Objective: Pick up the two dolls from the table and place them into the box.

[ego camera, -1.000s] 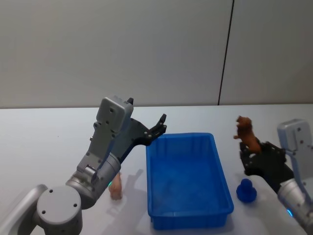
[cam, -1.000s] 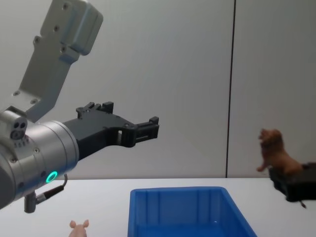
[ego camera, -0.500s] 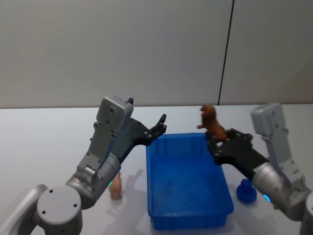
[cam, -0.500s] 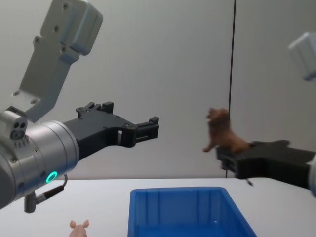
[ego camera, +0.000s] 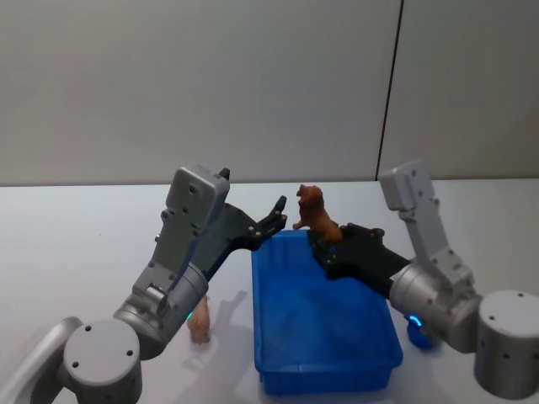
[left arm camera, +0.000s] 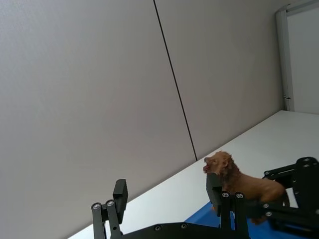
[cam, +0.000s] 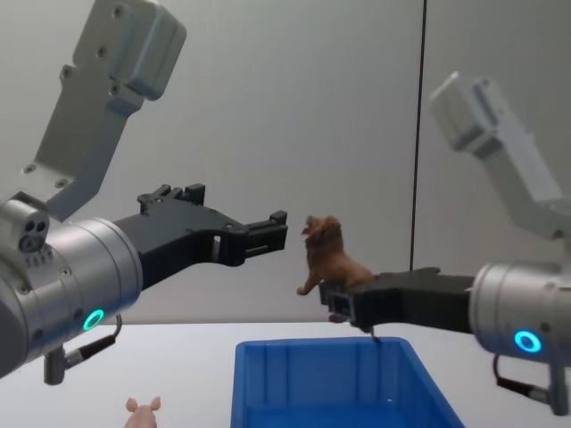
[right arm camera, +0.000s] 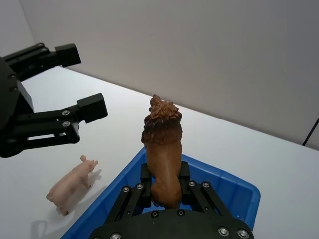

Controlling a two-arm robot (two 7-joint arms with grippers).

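Observation:
My right gripper (ego camera: 324, 244) is shut on the brown doll (ego camera: 313, 212), a lion figure held upright above the far left part of the blue box (ego camera: 312, 324). The chest view shows the brown doll (cam: 328, 259) well above the box (cam: 330, 392). My left gripper (ego camera: 274, 220) hangs open and empty in the air by the box's far left corner, close to the brown doll but apart from it. The pale pink doll (ego camera: 200, 320), a pig, stands on the white table (ego camera: 76, 252) left of the box, under my left arm. The right wrist view has the pink doll (right arm camera: 72, 185) beside the box's wall.
A small blue object (ego camera: 418, 338) sits on the table just right of the box, partly hidden by my right arm. A grey wall with a dark vertical seam rises behind the table. Open tabletop stretches far left and far right.
My right gripper has carried the brown doll leftward, from beyond the box's right side to above its far left part. The left arm and the pink doll have not moved.

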